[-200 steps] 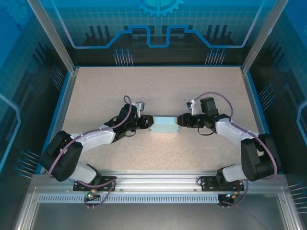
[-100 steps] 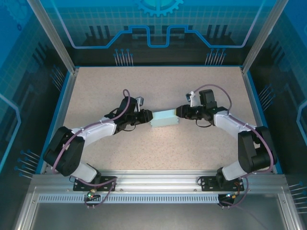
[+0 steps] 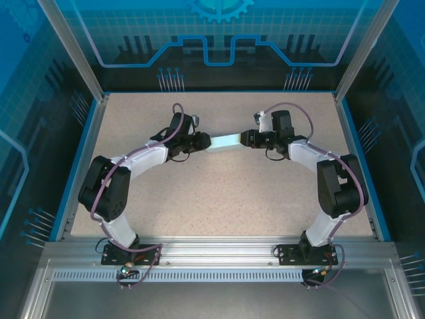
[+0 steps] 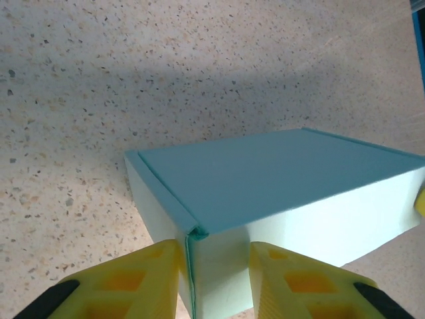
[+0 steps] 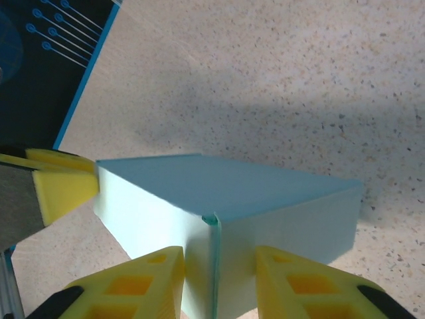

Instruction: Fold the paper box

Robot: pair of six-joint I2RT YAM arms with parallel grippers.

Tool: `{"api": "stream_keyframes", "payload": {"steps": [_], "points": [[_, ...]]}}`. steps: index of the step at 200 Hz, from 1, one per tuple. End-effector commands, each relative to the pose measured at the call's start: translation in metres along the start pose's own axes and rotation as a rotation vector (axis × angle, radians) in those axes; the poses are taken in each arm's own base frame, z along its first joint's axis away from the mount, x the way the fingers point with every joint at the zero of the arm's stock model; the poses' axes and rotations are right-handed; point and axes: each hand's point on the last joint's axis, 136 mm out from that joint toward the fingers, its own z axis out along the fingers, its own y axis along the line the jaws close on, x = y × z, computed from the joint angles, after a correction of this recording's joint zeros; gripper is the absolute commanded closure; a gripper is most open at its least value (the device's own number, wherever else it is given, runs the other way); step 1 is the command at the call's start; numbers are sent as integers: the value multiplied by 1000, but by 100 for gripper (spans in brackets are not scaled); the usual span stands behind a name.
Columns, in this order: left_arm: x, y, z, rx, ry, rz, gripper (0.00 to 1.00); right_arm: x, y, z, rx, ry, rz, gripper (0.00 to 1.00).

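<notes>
Paper box (image 3: pixel 224 141), pale cyan and closed into a flat rectangular block, hung between the two arms over the far middle of the speckled table (image 3: pixel 219 199); the left gripper (image 3: pixel 204 141) was clamped on its left end, yellow fingers (image 4: pixel 133 282) pressed to either side of a corner seam; the right gripper (image 3: pixel 245 139) grasped the opposite end the same way, its fingers (image 5: pixel 292 282) flanking a corner; whether the box touched the table I could not tell.

Bright, even overhead light fell on the speckled tabletop (image 3: pixel 219 193), tinted blue near the enclosure walls. In both wrist views the paper box (image 4: pixel 265 179) cast a soft, diffuse grey shadow behind it. Focus was sharp throughout.
</notes>
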Motion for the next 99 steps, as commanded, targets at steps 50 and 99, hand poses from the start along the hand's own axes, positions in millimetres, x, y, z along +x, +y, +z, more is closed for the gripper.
{"api": "stream_keyframes", "payload": {"steps": [50,99], "points": [[38,-28,-1,148,44,86,66,45,17,-1,-78,76,-73,64],[75,-10,9,115,90,66,65,85,-5,-4,23,144,-12,61]]}}
